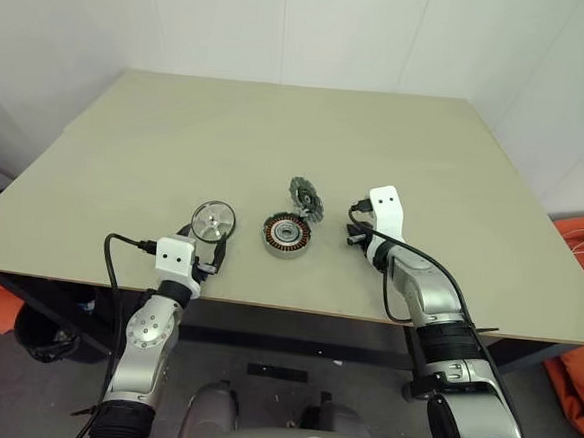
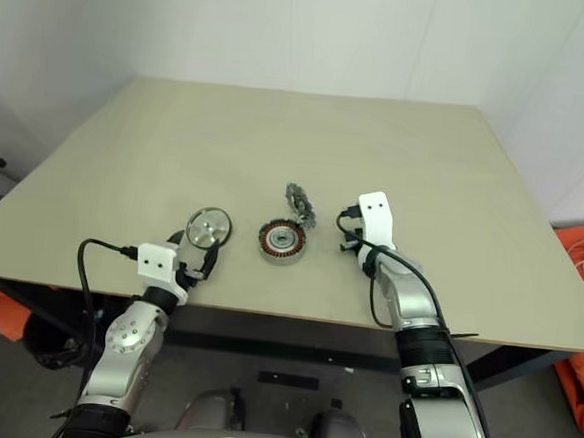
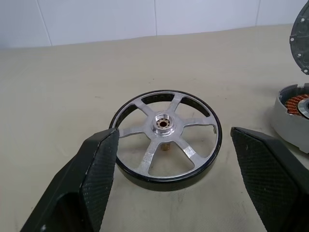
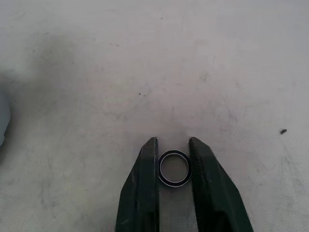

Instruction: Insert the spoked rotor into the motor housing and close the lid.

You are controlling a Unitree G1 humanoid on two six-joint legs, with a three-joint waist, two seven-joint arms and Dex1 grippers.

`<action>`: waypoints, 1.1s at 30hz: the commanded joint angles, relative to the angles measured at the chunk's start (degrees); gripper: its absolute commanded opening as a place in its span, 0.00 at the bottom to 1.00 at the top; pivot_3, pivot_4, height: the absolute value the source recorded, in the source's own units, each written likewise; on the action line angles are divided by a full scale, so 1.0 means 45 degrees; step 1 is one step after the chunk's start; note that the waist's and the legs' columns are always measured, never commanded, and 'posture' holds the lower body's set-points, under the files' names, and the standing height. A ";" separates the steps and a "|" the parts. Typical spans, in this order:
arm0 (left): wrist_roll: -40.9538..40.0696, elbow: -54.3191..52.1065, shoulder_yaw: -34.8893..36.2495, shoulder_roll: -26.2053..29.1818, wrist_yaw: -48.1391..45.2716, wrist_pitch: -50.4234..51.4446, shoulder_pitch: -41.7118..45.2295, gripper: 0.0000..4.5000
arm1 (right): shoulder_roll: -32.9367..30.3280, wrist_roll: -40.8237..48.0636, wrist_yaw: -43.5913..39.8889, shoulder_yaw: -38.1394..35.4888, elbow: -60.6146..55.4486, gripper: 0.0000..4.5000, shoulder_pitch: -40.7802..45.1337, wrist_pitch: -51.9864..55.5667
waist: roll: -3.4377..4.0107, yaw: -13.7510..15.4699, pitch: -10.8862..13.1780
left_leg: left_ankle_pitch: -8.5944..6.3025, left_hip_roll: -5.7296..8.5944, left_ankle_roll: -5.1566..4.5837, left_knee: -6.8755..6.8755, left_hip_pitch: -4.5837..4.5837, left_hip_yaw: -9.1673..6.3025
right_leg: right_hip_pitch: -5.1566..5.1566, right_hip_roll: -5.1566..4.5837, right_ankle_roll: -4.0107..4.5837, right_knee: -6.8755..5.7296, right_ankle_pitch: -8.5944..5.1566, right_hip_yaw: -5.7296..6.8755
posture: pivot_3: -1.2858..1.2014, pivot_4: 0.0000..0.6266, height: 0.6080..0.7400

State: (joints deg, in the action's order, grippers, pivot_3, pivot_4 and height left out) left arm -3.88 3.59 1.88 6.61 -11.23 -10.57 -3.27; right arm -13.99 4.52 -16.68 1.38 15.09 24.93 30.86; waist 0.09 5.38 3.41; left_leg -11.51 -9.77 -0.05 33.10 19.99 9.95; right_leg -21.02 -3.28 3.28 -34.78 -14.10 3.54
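A beige table [image 1: 177, 141] stands against white walls [image 1: 285, 28].

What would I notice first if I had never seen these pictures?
Probably the tiny ring pinched between the right gripper's black fingers, low over the table. Next comes the shiny spoked wheel, lying flat in front of the open left gripper. Between the two arms sits the round housing with copper coils inside.
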 commanded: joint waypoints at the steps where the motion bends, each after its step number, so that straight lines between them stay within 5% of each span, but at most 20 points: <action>1: -0.0102 -0.0522 0.0011 0.0012 -0.0037 -0.0110 0.0101 0.87 | 0.0040 0.0087 -0.0069 -0.0056 -0.0612 0.13 0.0298 0.0182 | 0.0000 -0.0002 0.0000 | 0.0000 0.0000 0.0000 0.0000 0.0000 0.0000 | 0.0000 0.0000 0.0000 0.0000 0.0000 0.0000 | 0.52 0.00 1.00; 7: -0.0112 -0.0534 0.0009 0.0007 -0.0027 -0.0092 0.0114 0.87 | -0.0075 0.0126 -0.0471 0.0203 -0.1376 0.13 0.0053 0.0481 | 0.0001 -0.0011 0.0001 | 0.0000 0.0000 0.0000 0.0000 0.0003 0.0000 | -0.0004 0.0001 0.0000 0.0000 0.0000 0.0000 | 0.52 0.00 1.00; 20: -0.0139 -0.0521 -0.0054 -0.0068 -0.0047 -0.0025 0.0131 0.87 | -0.2225 0.1179 -0.4394 0.1713 -0.6191 0.13 -0.2352 0.1219 | 0.0000 -0.0005 0.0003 | -0.0007 -0.0003 -0.0012 -0.0002 0.0001 -0.0001 | 0.0001 0.0002 -0.0069 0.0012 -0.0039 0.0000 | 0.52 0.00 1.00; 33: -0.0136 -0.0537 -0.0019 -0.0102 -0.0107 -0.0007 0.0035 0.87 | -0.0582 0.2804 -0.4535 0.1368 -0.6111 0.13 -0.1161 0.1428 | 0.0001 0.0029 0.0002 | -0.0006 -0.0002 -0.0011 0.0000 0.0012 -0.0002 | -0.0004 0.0000 -0.0004 0.0012 -0.0003 0.0001 | 0.52 0.00 1.00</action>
State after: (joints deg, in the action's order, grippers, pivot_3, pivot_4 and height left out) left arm -4.08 3.52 1.83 6.08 -11.70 -10.47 -3.28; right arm -16.88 15.88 -37.30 8.48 -10.98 18.25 37.65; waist 0.09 5.52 3.42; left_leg -11.55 -9.77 -0.11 33.10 20.06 9.94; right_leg -21.04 -3.29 3.26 -34.72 -14.11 3.54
